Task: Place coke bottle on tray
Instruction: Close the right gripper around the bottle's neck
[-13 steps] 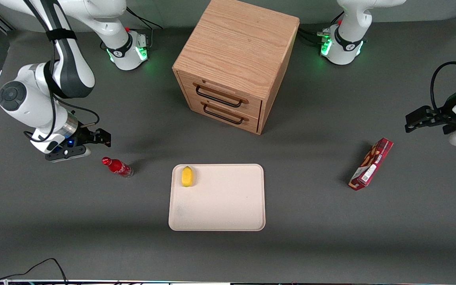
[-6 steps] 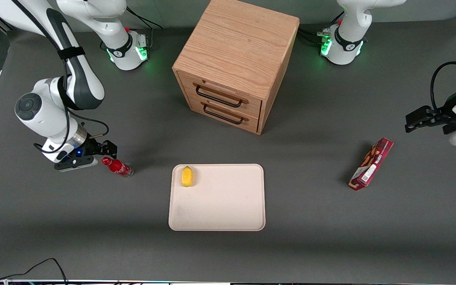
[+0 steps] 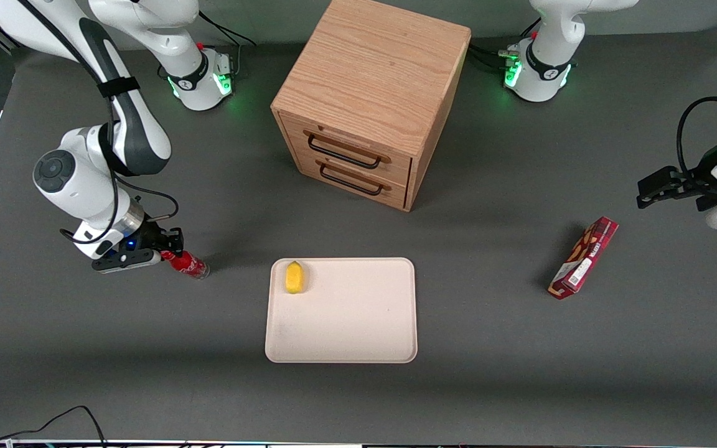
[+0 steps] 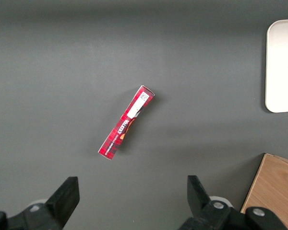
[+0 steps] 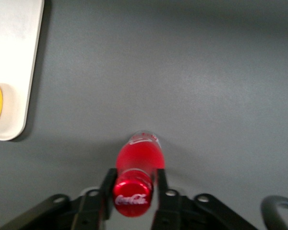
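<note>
Since a second ago my hand (image 3: 168, 251) came down to the coke bottle (image 3: 189, 264) standing on the desk near the tray (image 3: 358, 323), fingers spread around its cap, which I fear may slip out.

High front view overlooks the whole counter (image 3: 489, 373); both wrist views look straight down, sharing the tray (image 3: 341, 311).

Coke bottle (image 3: 187, 263) stands upright on the dark table (image 3: 520, 373), toward the working arm's end, well apart from the tray (image 3: 358, 323). Gripper (image 3: 165, 249) is at the bottle's cap end, hiding the cap. Yellow object (image 3: 294, 277) sits in a tray corner. Wooden cabinet (image 3: 371, 99), two drawers, stands farther from camera. Red snack box (image 3: 583, 257) lies toward the parked arm's end.
</note>
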